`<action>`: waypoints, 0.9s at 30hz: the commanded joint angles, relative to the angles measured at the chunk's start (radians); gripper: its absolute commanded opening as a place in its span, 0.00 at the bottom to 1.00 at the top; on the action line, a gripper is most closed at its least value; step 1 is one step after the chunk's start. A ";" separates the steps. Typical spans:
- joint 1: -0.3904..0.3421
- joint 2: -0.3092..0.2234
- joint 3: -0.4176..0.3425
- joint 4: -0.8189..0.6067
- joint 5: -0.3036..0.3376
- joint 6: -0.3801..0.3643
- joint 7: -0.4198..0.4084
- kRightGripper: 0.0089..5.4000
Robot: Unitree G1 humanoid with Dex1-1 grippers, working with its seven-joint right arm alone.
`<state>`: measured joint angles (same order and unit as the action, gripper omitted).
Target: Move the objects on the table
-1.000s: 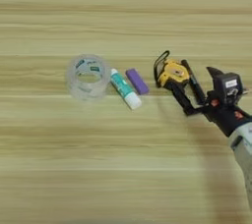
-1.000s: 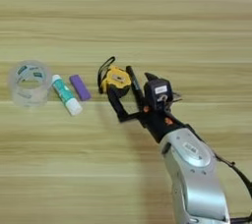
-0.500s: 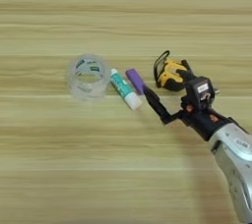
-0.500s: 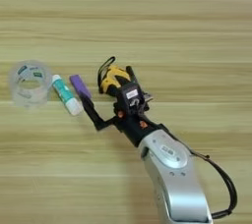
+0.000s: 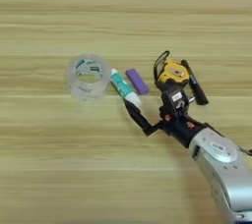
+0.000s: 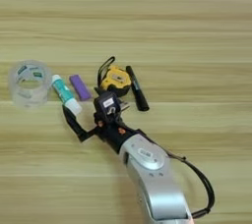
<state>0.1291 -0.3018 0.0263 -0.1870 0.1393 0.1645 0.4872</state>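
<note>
Five small things lie in a loose row across the middle of the desk [image 5: 59,169], all flat on the wood and none lifted. Furthest left is the clear tape roll [image 5: 88,76], standing on its edge-ring with the hole facing up; just right of it the glue stick [image 5: 124,87] lies slanted, its white cap toward the lower right, and beside that the short purple block [image 5: 137,81] lies at the same slant, close but apart. Right of centre sits the yellow tape measure [image 6: 116,80] with its black loop curling up to the left, and the black marker [image 6: 137,95] lies just beside it on the right, slanted down to the right. The silver arm comes in from the lower right corner and reaches left across the row, so the hand [image 5: 142,122] sits just below the tape measure. One black finger [image 5: 136,117] stretches out toward that cap, seemingly touching or nearly so; the other is not clearly seen, but the hand is open. It grips nothing visible. Judging by its low reach and aim, the glue stick looks like the likely target.
</note>
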 commanded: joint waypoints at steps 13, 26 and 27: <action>-0.056 0.010 0.036 0.017 -0.040 -0.046 -0.006 0.99; -0.065 0.016 0.050 0.054 -0.054 -0.058 -0.005 0.99; -0.065 0.017 0.051 0.058 -0.055 -0.059 -0.004 0.99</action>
<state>0.1207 -0.2780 0.0861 -0.1047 0.0832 0.1421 0.4902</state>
